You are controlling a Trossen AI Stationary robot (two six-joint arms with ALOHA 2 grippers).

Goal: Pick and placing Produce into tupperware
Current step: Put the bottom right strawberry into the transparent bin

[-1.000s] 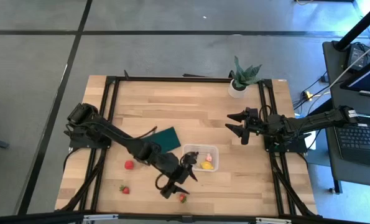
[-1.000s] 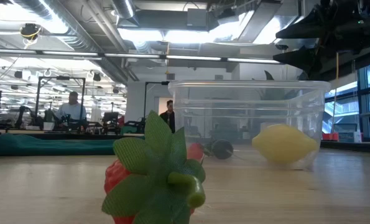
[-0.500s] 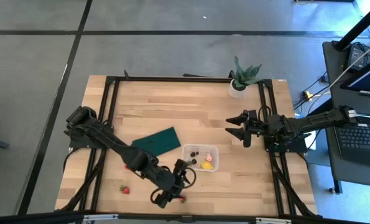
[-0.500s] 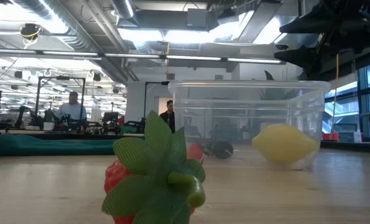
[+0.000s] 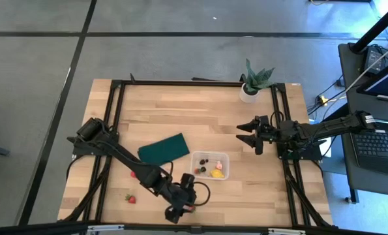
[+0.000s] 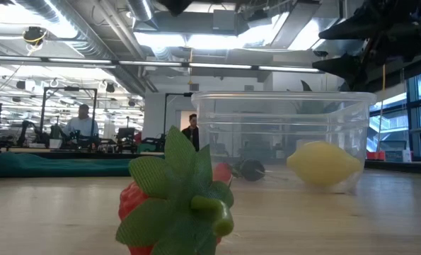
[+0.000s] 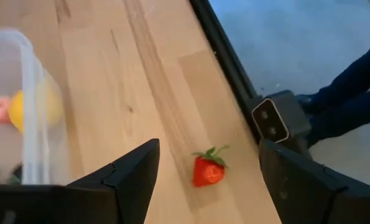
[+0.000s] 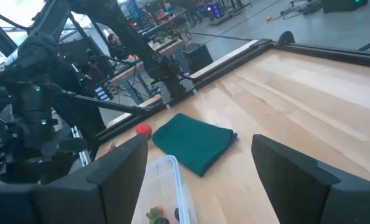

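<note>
The clear tupperware stands right of the table's middle, toward the near edge, with a yellow lemon, a red fruit and a dark berry inside. A strawberry lies on its side by the near edge. My left gripper hovers open and tilted down just short of it, with the berry showing in the gap between the fingers ahead. Another strawberry lies at near left. My right gripper waits open above the table's right side.
A dark green pad lies flat left of the tub. A potted plant stands at the far right. The table's black frame rail and a small grey box run close behind the strawberry. People sit in the room beyond.
My left gripper has swung from beside the tub toward the table's near edge, sinking and tipping downward until it stands over the strawberry there. Its fingers have stayed open. The fruits and the tub have not moved.
</note>
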